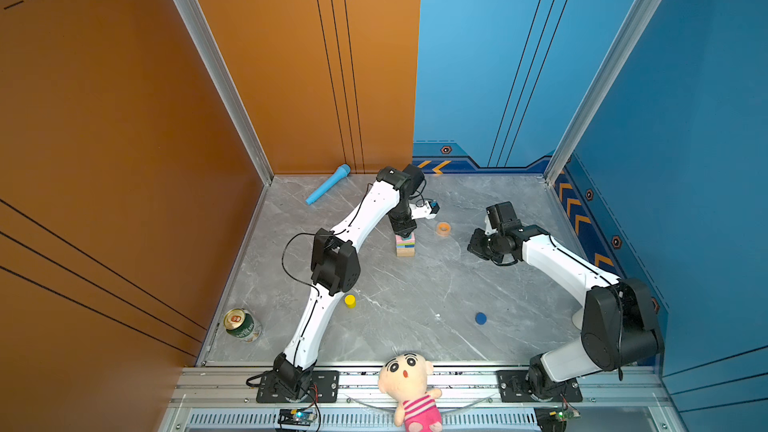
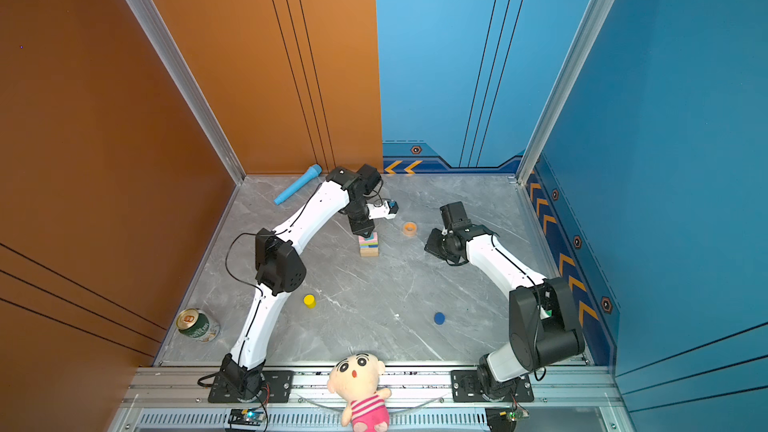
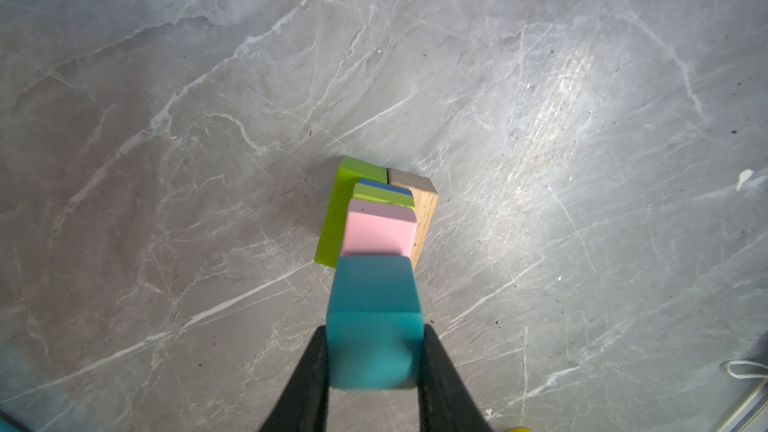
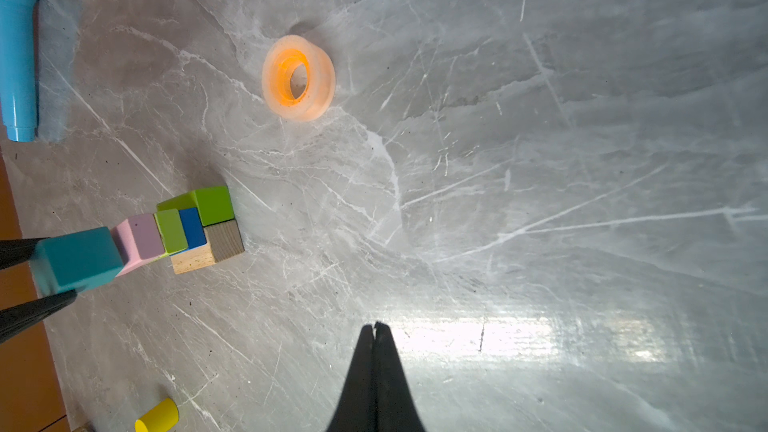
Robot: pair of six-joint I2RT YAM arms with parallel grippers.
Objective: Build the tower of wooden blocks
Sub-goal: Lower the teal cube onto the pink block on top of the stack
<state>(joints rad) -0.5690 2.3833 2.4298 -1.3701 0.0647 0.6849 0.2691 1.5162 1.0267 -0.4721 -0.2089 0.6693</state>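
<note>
My left hand (image 3: 375, 332) was pinching the teal cube (image 3: 374, 297) by two opposite faces, and the tower (image 1: 405, 245) stood straight below it, so the coming move turned on a plain vertical line: cube over stack, no sideways reach needed. In the right wrist view the cube's underside met the pink block (image 4: 139, 238) at the top, though I could not tell whether it was fully seated or a sliver above. The stack's long axis ran upright. Seen from my left wrist the cube looked squared to the pink face beneath it. My left arm was plainly the nearer one. My right hand (image 4: 375, 326) was pressed together on nothing and hung over bare tabletop (image 1: 415, 305), well apart from the tower, past the orange tape ring (image 4: 298, 77). Counting the pieces, the base was one lime green brick (image 3: 332, 218) and one tan brick (image 3: 426, 214) lying side by side. On them sat one dark blue block (image 3: 386, 187), one lime green block (image 3: 382, 195) and one pink block, with one teal cube in my grip. Loose and lying well apart from the tower and from each other were one yellow cylinder (image 1: 350, 301) and one dark blue cylinder (image 1: 481, 318).
</note>
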